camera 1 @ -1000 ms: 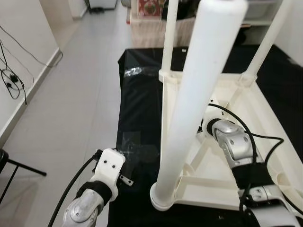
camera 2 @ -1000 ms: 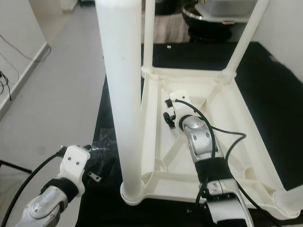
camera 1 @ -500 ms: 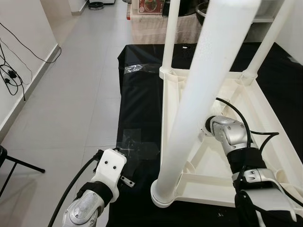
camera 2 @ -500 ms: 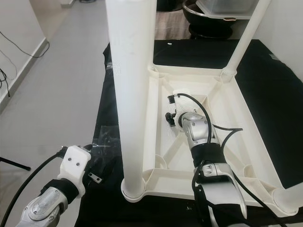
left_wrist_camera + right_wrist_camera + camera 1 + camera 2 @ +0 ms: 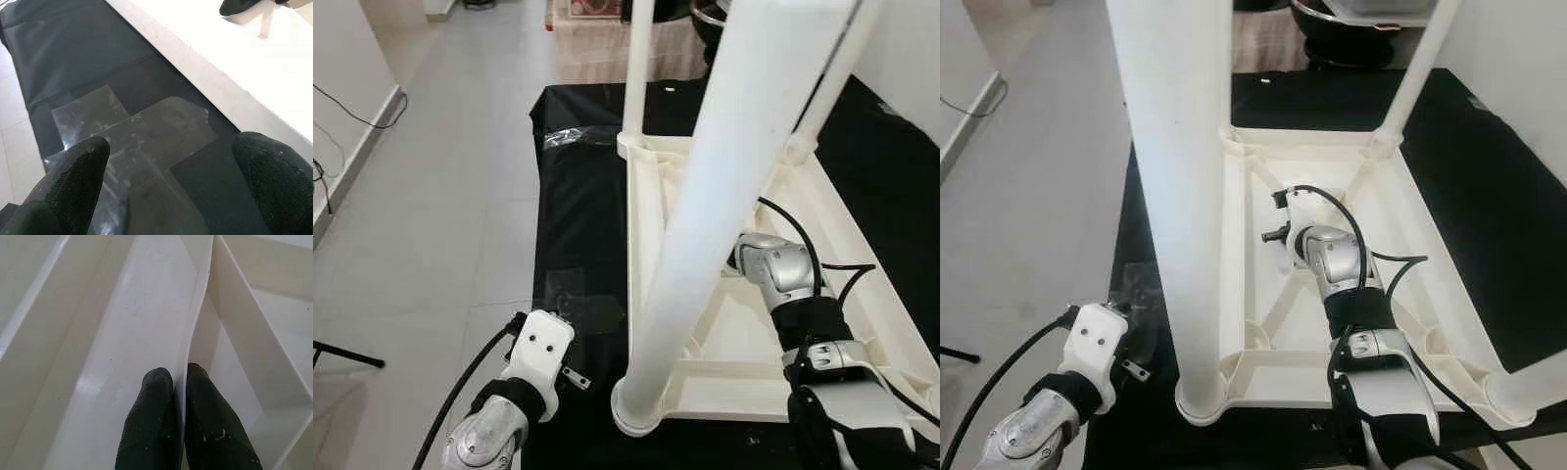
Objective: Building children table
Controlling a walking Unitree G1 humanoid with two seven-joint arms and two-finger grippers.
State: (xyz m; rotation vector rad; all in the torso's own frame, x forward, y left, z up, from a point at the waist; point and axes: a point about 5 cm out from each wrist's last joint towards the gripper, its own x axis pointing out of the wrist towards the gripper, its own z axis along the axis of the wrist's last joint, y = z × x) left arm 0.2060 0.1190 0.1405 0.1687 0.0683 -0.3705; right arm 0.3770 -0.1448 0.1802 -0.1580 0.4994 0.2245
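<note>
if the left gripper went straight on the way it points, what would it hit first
Probably the clear tape patch on the black cloth. The left gripper is open and aims down at it; the upturned white table's rim lies beyond.

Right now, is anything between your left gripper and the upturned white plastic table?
Nothing visible. The left gripper, open, hovers over the black cloth and its clear tape patches, beside the upturned white plastic table. The right gripper already pinches a table rib.

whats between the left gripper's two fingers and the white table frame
In the left wrist view, only black cloth patched with clear tape lies between the open left gripper and the upturned table.
</note>
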